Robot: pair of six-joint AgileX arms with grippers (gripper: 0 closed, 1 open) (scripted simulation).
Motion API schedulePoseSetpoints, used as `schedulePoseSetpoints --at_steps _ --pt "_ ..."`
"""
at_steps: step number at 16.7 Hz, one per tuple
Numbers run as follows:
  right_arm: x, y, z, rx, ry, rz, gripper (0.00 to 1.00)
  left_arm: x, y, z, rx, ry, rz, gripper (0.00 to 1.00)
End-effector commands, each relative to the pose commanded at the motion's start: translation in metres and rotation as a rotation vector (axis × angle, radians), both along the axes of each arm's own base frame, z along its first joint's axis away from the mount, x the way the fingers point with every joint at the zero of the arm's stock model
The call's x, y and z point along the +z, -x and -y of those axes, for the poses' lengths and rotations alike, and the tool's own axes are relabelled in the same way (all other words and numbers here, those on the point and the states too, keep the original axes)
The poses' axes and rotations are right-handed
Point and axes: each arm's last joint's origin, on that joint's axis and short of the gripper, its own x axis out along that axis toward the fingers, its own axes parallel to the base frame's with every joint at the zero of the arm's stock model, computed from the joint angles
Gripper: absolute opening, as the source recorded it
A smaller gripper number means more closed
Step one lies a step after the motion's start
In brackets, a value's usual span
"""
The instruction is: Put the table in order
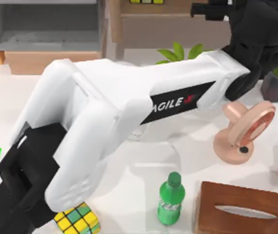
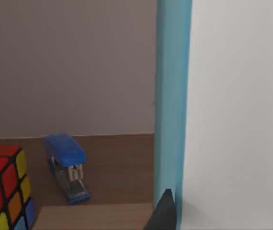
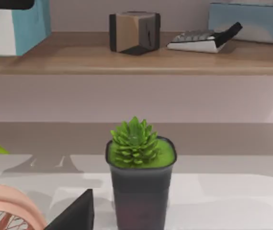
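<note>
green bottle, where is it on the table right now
In the top view the green bottle stands upright near the front edge of the table, right of centre, between the colourful cube and the brown tissue box.

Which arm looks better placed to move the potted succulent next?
Probably the right: its wrist view faces the succulent squarely, close by. The left arm stretches across the table toward the shelf.

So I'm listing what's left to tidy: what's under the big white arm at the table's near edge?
A multicoloured puzzle cube pokes out on the white table; its far side stays covered by the left arm.
</note>
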Motion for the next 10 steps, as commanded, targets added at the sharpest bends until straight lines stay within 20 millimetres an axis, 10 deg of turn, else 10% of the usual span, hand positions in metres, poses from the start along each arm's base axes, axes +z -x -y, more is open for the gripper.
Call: schedulePoseSetpoints --at_steps 5,10 --pt "0.000 0.000 0.000 0.000 0.000 0.000 1.00 0.006 0.057 -0.036 -0.022 -0.214 -0.003 0.00" --pt "0.000 0.000 0.000 0.000 0.000 0.000 1.00 -0.003 0.106 -0.121 -0.052 -0.570 -0.020 0.00"
